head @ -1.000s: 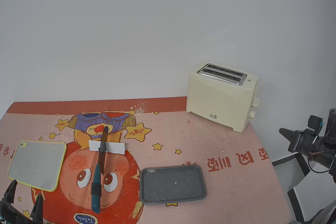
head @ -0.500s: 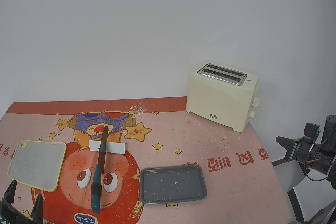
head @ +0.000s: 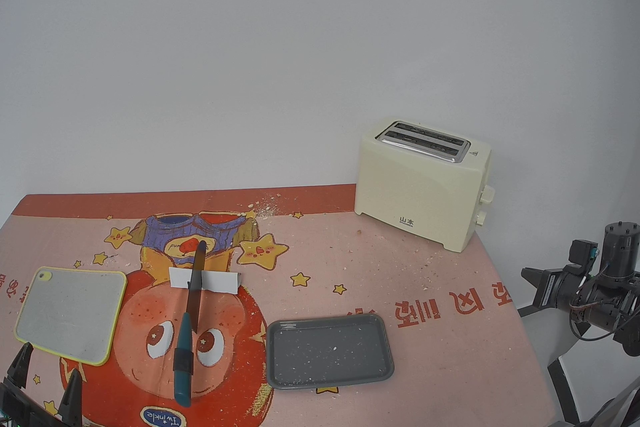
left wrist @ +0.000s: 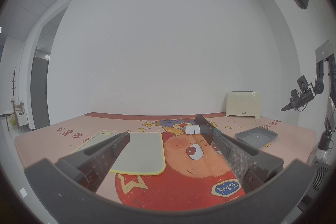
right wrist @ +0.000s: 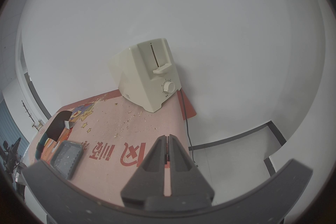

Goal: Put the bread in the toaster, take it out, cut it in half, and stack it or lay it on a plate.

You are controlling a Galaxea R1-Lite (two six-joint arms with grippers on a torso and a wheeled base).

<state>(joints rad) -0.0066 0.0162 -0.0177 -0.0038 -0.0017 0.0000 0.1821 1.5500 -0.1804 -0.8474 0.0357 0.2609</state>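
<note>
Our right pincer (head: 528, 277), shut tight on nothing, had sunk lower beside the worktop's (head: 413, 268) right edge, short of the toaster (head: 423, 181) at its far right corner, while our left pincer (head: 48, 368) hung open and empty near the cutting board (head: 70, 311), and with the toaster's lever down we judged toasting under way.

Our table (head: 413, 261) (crumb-dusted) bears a toaster (head: 421, 183), grey tray (head: 329, 351) and cutting board (head: 70, 313). We see a knife (head: 189, 321) between board and tray.
</note>
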